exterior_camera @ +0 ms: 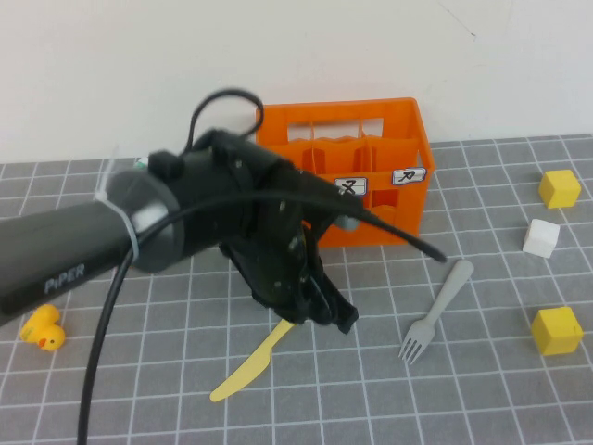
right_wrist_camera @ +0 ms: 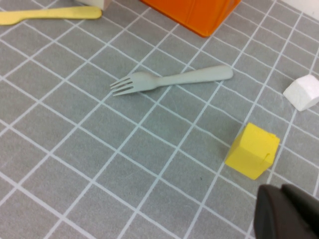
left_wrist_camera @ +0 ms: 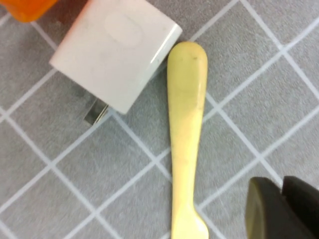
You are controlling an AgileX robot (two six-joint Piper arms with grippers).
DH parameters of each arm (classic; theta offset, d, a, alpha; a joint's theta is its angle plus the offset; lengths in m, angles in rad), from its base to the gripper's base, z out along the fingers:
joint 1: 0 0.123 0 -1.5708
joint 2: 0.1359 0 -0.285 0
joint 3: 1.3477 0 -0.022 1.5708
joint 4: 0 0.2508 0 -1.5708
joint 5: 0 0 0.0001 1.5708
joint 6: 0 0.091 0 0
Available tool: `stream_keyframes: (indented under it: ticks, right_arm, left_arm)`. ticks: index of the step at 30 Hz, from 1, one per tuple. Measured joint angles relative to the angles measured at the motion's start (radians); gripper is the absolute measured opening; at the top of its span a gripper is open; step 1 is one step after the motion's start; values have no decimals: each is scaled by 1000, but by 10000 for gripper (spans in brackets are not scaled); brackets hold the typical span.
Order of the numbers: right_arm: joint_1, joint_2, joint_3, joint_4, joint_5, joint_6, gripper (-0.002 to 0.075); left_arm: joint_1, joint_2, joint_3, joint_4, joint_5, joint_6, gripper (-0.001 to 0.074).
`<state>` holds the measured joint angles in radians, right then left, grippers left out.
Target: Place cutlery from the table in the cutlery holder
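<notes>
The pale-yellow knife [exterior_camera: 248, 368] lies flat on the grid table [exterior_camera: 139, 389], in front of the orange cutlery holder [exterior_camera: 366, 167]. The grey fork [exterior_camera: 435, 311] lies on the table to the right of the knife. My left gripper [exterior_camera: 335, 318] hangs low over the knife's handle end. In the left wrist view its fingers [left_wrist_camera: 271, 211] are shut and empty, just beside the knife [left_wrist_camera: 187, 129] and not touching it. My right gripper [right_wrist_camera: 291, 216] is shut and empty above the table near a yellow cube [right_wrist_camera: 252, 149]. Its view shows the fork [right_wrist_camera: 169, 79], the knife [right_wrist_camera: 50, 14] and the holder's corner [right_wrist_camera: 199, 12].
A white charger block [left_wrist_camera: 117, 50] lies touching the knife's handle tip; my left arm hides it in the high view. Two yellow cubes [exterior_camera: 559, 188] [exterior_camera: 556, 331] and a white cube [exterior_camera: 541, 238] sit at the right. A yellow duck [exterior_camera: 44, 329] sits at the left.
</notes>
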<state>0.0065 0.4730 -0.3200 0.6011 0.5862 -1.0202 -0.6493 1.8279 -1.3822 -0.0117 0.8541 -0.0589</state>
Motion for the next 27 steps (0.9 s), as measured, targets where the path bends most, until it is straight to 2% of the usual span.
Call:
stream_keyframes:
  ticks: [2,8,10,17,27]
  right_arm:
    - [0,0,0,0,0,0,-3]
    - [0,0,0,0,0,0,-3]
    - [0,0,0,0,0,0,-3]
    - [0,0,0,0,0,0,-3]
    - [0,0,0,0,0,0,-3]
  left_arm:
    - [0,0,35,0,-52,-7,75]
    - [16,31,65,12,-132,-16,277]
    - [25,46,65,12,-146,-18,309]
    - [62,104,65,22,-168,-22,336]
    - [64,128,65,12,-196,22,337]
